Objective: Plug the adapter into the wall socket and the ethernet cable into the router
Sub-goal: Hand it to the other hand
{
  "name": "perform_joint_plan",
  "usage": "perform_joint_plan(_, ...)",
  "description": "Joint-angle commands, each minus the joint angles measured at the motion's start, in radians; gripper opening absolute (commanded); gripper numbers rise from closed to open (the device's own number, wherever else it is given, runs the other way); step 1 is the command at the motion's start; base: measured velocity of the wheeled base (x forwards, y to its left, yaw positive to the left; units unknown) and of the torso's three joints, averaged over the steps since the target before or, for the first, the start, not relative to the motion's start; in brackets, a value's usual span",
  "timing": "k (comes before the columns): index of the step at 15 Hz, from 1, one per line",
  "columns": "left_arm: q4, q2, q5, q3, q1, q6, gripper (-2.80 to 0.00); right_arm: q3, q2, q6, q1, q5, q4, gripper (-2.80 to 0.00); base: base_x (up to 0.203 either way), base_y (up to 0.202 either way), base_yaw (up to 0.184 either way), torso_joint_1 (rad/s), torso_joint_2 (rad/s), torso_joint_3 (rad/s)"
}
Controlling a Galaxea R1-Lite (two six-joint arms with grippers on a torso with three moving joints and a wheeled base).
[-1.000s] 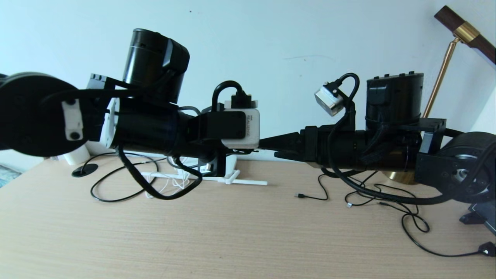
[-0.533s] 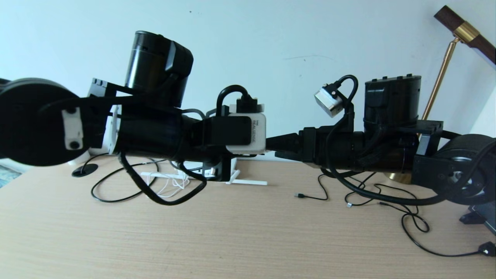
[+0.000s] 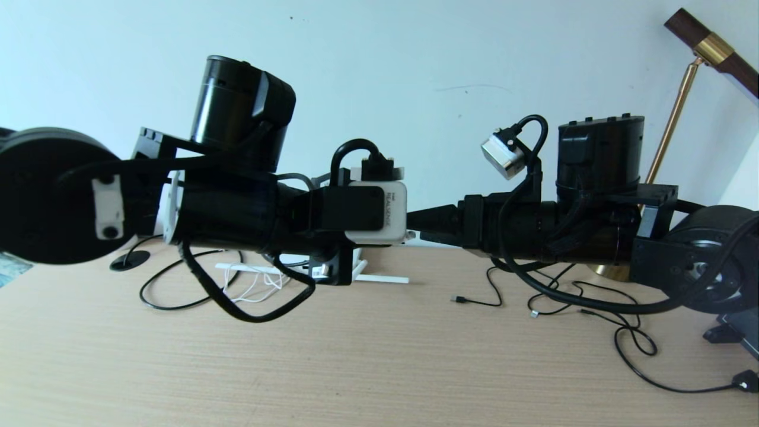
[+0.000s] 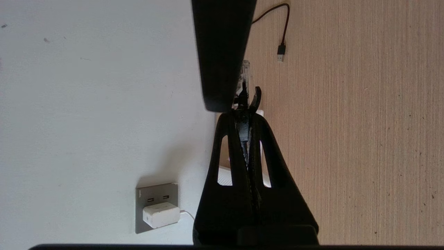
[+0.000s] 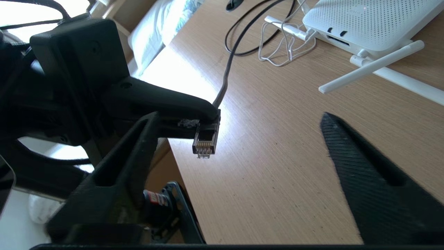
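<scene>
My left gripper point(image 4: 248, 104) is shut on the ethernet cable's clear clip plug point(image 5: 205, 142), held above the table point(image 3: 379, 367); its black cable point(image 5: 229, 62) trails back across the wood. My right gripper point(image 5: 239, 116) is open, its fingers on either side of that plug and apart from it. In the head view both arms meet mid-air, right gripper point(image 3: 415, 224) tip against the left wrist. The router point(image 5: 374, 21) lies near the wall, antennas spread. The adapter point(image 4: 160, 215) sits plugged in the wall socket point(image 4: 156, 194), white cord point(image 5: 284, 48) running off it.
Thin black USB-tipped cables point(image 3: 474, 301) lie tangled on the table's right side. A brass lamp point(image 3: 676, 101) stands at the far right. A round cable grommet point(image 3: 128, 260) sits at the back left. A dark object point(image 3: 735, 332) lies at the right edge.
The left arm has shifted a little right and down with the plug, closing on the right gripper. The right arm edged slightly left, then held still.
</scene>
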State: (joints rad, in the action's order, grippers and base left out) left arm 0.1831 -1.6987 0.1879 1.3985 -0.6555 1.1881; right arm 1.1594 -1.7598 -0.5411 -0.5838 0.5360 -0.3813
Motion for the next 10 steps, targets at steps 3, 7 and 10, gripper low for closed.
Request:
perform_joint_plan(3,0.001,0.002,0.001,-0.001,-0.003,0.004,-2.8,0.0,0.005,0.0,-0.011,0.004,-0.002,-2.8,0.0,0.0,0.0,0.0,0.0,0.0)
perform_joint_plan(7,0.001,0.002,0.001,-0.001,-0.018,-0.007,-2.8,0.004,0.003,0.001,-0.015,0.004,-0.003,-2.8,0.0,0.0,0.0,0.0,0.0,0.0)
perform_joint_plan(10,0.001,0.002,0.001,-0.001,-0.019,-0.007,-2.8,0.005,0.003,0.0,-0.019,0.004,-0.002,-2.8,0.0,0.0,0.0,0.0,0.0,0.0)
